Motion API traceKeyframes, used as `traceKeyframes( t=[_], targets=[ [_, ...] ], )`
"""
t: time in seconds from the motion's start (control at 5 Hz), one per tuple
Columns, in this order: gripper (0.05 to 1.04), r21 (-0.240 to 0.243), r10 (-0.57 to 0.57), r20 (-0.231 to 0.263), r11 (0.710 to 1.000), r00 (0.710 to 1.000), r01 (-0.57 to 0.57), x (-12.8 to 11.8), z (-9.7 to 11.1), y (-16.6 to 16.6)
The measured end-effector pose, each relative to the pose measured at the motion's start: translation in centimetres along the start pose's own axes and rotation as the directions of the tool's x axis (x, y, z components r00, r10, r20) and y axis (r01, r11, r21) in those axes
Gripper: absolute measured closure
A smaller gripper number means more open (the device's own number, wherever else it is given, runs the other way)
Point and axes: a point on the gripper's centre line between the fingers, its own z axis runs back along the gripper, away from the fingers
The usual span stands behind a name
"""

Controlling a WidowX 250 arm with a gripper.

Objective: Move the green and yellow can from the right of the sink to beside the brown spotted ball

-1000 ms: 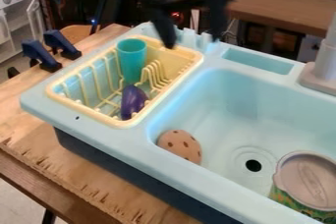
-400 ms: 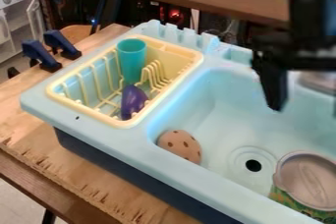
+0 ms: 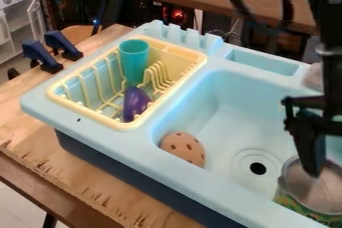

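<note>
Where the sink basin [image 3: 230,97] nears the lower right of the view, a can [image 3: 292,204] with a green patterned label and a pale greyish round top stands on its base, as far as its visible part shows. Its long axis runs up and down, with the round end pointing up and the labelled side dropping below it toward the bottom edge of the view. Over that top, at the right edge, hangs the black gripper [image 3: 311,147], its lower tip overlapping the can's rim in the view; whether the two touch cannot be told, nor whether the gripper is apart, together or clamped on anything. Just left of the can lies the dark round drain hole [image 3: 258,168]. Farther left, against the basin's near left side, rests a rounded tan piece [image 3: 183,148] with brown spots. Beyond the basin's left wall sits a pale yellow dish rack [image 3: 120,123], its longer sides slanting from lower left to upper right. Inside it a teal cup [image 3: 135,61] stands nearly upright, mouth up, and a purple, elongated piece [image 3: 135,104] lies with its long axis running roughly from the cup toward the rack's near rim. Two dark blue clamps [image 3: 41,55] [image 3: 63,45] grip the wooden tabletop [image 3: 30,92] at the left.
</note>
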Motion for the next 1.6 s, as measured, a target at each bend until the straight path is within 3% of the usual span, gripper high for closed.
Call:
traceKeyframes(
  t=[0.2,0.4,0.6,1.2,1.6],
  targets=[
    [0.078,-0.007,0.016,-0.048,1.0,0.999,-0.016,0.0,-1.3,0.1],
    [0.078,-0.024,0.013,-0.043,1.0,0.999,-0.014,0.2,-1.3,0.3],
    [0.077,-0.011,0.019,-0.059,1.0,0.998,-0.02,0.1,-1.1,0.9],
    [0.078,0.204,0.184,-0.158,0.967,0.97,-0.15,-0.1,0.2,5.2],
    [0.079,0.271,0.26,-0.154,0.939,0.953,-0.212,0.1,1.3,8.0]
  ],
)
